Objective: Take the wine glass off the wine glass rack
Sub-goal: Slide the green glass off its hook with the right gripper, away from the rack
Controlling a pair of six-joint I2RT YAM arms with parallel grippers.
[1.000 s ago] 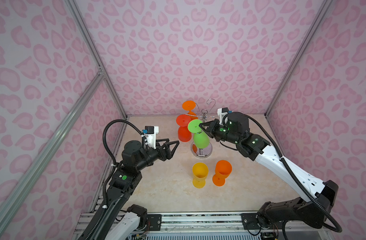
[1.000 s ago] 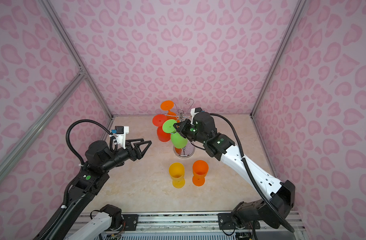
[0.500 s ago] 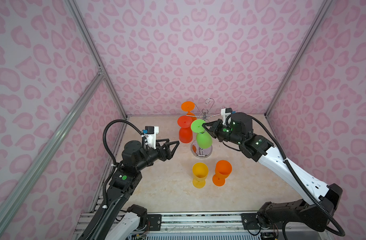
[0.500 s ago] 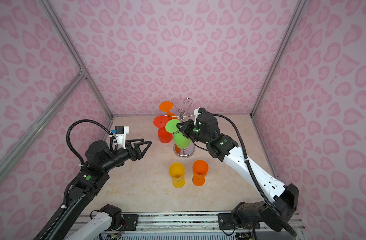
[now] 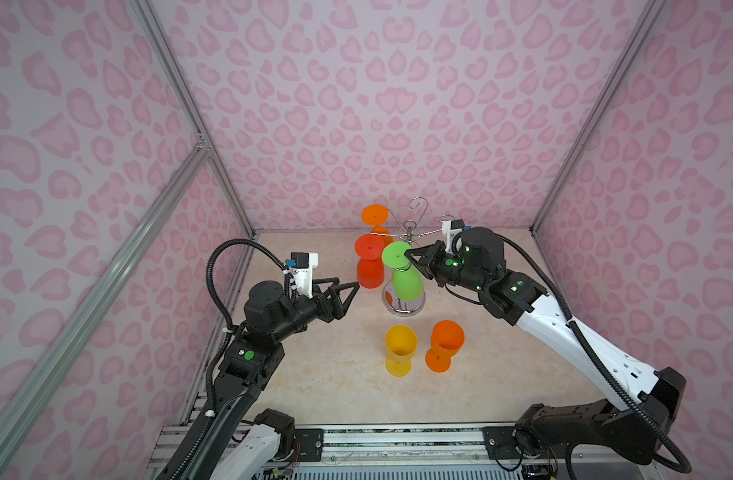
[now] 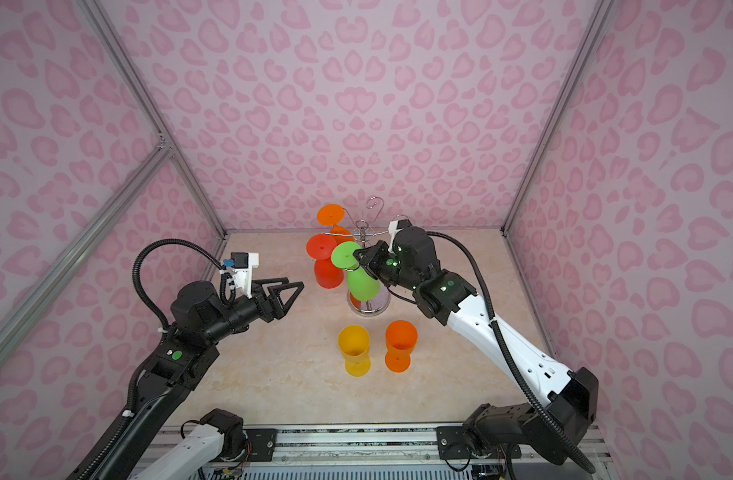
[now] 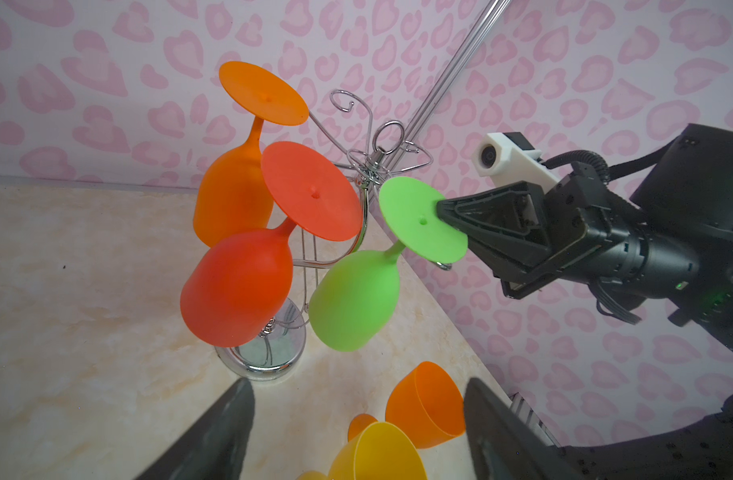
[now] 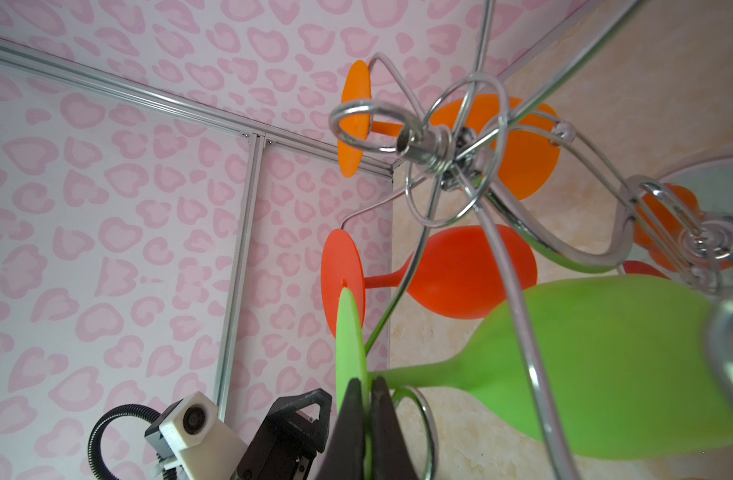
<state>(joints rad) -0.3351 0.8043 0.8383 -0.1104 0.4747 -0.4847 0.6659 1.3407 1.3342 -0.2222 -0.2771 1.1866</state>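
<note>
The pale marbled beige surface point(image 5: 335, 374) carries the wine glass rack point(image 7: 265, 368), a shiny chrome wire stand with a round mirror base, which stands toward the back wall. Three coloured plastic glasses hang bowl-down at the rack's hook arms. The orange stemmed glass point(image 7: 232, 195) is on the rack's far side and the red stemmed glass point(image 7: 236, 291) is on the side facing the left arm. The green wine glass point(image 7: 352, 303) is on the rack's near side, tilted, with its bowl over the base. Its stem lies just beside the curled tip of a hook arm, and I cannot tell whether the wire bears it. In front of the rack, a yellow goblet point(image 5: 400, 349) and an orange goblet point(image 5: 446, 343) stand upright side by side on the surface. The right fingers point(image 8: 350, 424) reach in from the rack's other side and are pressed together on the rim of the green glass's flat round foot. The left fingers point(image 7: 219, 432) stand wide apart, level with the hanging bowls, pointing at the rack and touching nothing.
</note>
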